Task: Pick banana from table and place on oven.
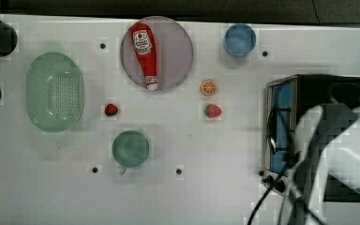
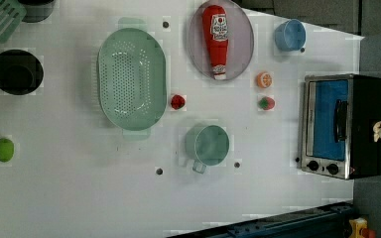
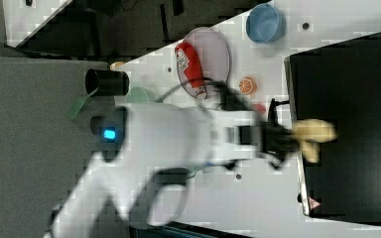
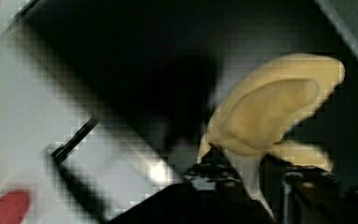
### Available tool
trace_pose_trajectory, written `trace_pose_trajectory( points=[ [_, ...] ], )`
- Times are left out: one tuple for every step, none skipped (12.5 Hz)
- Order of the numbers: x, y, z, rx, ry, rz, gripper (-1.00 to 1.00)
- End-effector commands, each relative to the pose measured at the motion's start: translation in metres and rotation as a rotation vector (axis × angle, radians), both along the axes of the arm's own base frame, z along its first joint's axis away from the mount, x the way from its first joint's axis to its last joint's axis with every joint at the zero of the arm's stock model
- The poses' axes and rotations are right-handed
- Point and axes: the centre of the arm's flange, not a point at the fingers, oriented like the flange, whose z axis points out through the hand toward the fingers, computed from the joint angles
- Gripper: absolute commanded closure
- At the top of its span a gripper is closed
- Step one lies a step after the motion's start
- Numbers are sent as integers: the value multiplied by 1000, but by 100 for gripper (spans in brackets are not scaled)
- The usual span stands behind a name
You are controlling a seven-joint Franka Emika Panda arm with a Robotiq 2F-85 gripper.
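Over on the right view's left, the big white arm is being stretched across toward the oven [image 3: 347, 124], and the gripper [image 3: 287, 141] is being kept closed narrowly on the banana [image 3: 315, 134], which is being held above the oven's black top, near the front edge where the door is. So the task's thing is not lying on the table [image 3: 357, 20] at all; it is being carried in the air.

In the wrist view, the banana [image 4: 270, 112] is being pinched low down, with the peeled-looking flaps sticking out past the jaws and the dark oven roof behind it.

Moving right across the right view, plenty of flat black surface is being left free further in from the edge. Probably the step is best done by the banana being carried a bit deeper over the roof, well away from the front lip, then lowered until it is nearly touching before the jaws are being opened. A drop from height is likely being asked for trouble, since it is curved and could roll off. It is not touching the roof yet.
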Motion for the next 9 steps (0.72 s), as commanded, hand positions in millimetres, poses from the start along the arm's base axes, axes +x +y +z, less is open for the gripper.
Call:
trace_pose_trajectory(
  points=[
    [-3, -11, 26, 11, -72, 155, 59],
    [-3, -13, 18, 29, -74, 137, 59],
    [-3, -15, 14, 27, -70, 135, 50],
    [-1, -16, 13, 19, -73, 153, 29],
    [1, -17, 14, 10, -81, 178, 8],
    [3, -15, 17, 8, -84, 200, -15],
    [3, -15, 19, 9, -85, 201, -38],
    [3, -14, 23, 8, -91, 203, -60],
    [6, -11, 27, 5, -98, 210, -84]
  ],
)
